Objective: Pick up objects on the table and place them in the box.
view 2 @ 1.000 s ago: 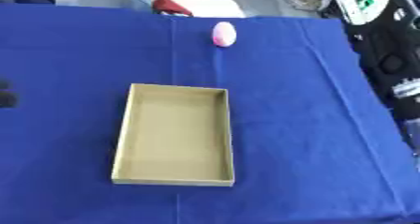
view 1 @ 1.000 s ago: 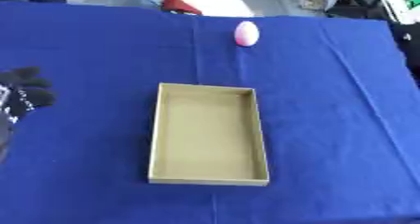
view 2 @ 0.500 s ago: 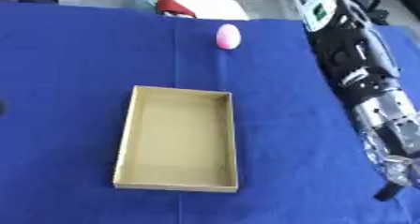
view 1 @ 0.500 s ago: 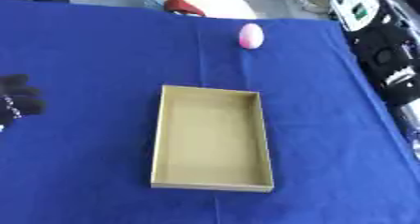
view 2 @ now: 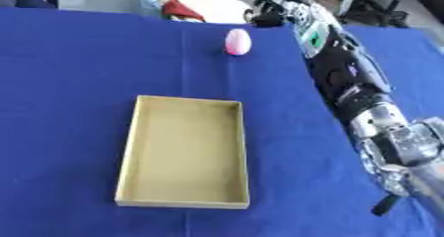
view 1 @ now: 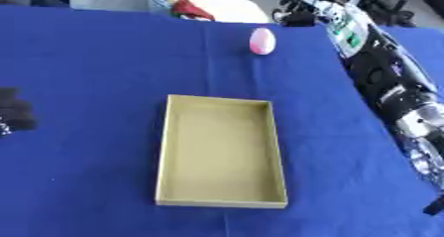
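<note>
Centre of frame: we are seeing the box (view 1: 221,151) sitting open and holding nothing, long side running up the frame.
Upper centre: the pink object (view 1: 262,40) is lying on the blue table (view 1: 95,57), well apart from the box, near the far edge.
Right hand: we are tracking the right hand (view 2: 276,9) at the upper right, just beside the pink object and not touching it; fingers look curled, nothing held, though the hand is blurred.
Right arm: it is stretching from the lower right corner up the right side toward that object.
Left hand: we are only getting a dark piece of the left hand (view 1: 16,113) at the left edge, mid-height; finger state we cannot tell.
Progress: nothing is in the box yet, so we are judging the task as barely started.
Remaining: grasping the pink object, carrying it down-frame to the box, releasing it inside.
Other objects: we are seeing no other loose item on the cloth.
</note>
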`<state>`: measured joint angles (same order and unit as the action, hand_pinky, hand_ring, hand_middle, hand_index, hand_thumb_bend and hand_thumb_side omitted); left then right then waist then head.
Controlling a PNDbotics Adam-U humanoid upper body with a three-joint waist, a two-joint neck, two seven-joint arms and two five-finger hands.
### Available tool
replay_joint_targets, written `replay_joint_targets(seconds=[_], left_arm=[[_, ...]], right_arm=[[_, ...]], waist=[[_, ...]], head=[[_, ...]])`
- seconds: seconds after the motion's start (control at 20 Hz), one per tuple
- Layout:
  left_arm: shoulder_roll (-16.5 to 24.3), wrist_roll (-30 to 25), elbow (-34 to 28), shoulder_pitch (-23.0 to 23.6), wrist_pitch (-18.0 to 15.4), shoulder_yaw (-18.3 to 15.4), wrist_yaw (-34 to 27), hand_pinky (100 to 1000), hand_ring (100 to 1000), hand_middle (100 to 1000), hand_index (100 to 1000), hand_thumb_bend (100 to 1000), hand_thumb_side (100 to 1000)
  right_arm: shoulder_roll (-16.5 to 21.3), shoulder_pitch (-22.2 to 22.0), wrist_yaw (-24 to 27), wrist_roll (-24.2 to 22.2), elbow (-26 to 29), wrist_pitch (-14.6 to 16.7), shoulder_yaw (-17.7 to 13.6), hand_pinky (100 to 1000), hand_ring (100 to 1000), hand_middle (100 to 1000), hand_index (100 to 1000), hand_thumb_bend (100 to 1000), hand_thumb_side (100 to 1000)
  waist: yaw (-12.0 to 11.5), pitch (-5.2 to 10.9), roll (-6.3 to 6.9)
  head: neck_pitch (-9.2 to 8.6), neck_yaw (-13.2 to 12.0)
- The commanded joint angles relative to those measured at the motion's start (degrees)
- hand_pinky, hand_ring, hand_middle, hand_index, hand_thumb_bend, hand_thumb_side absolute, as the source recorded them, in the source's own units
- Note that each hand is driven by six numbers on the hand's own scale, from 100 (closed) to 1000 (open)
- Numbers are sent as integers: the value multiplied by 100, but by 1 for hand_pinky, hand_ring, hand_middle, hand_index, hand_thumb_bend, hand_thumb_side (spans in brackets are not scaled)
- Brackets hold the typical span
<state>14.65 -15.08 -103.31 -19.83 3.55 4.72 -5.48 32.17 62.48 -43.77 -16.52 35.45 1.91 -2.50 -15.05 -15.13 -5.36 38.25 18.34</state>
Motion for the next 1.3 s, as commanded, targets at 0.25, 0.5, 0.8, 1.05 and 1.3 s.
replay_joint_targets(seconds=[0.25,0.5,0.8,1.05,1.3], left_arm=[[9,-70,-130,-92,-12,-7,52,731,662,647,826,100,836],[-2,-104,-123,-86,-13,-5,79,732,663,647,829,100,839],[-7,-128,-116,-76,-14,-9,98,734,663,647,830,100,840],[-23,-143,-112,-86,-13,-3,110,734,664,647,830,100,840],[-33,-149,-114,-99,-13,-1,122,735,664,647,830,100,843]], right_arm=[[25,74,-286,-104,6,66,2,710,776,739,917,100,509],[-33,73,-479,-370,59,126,34,722,789,759,922,100,447],[-88,115,-567,-567,242,243,71,727,792,764,926,100,440],[-220,116,-690,-636,297,274,120,730,794,774,918,100,480],[-322,71,-790,-629,218,257,119,730,794,774,907,100,502]], waist=[[14,69,56],[33,60,61],[52,58,59],[51,38,54],[38,2,55]], head=[[-81,6],[-75,29],[-64,42],[-70,65],[-101,91]])
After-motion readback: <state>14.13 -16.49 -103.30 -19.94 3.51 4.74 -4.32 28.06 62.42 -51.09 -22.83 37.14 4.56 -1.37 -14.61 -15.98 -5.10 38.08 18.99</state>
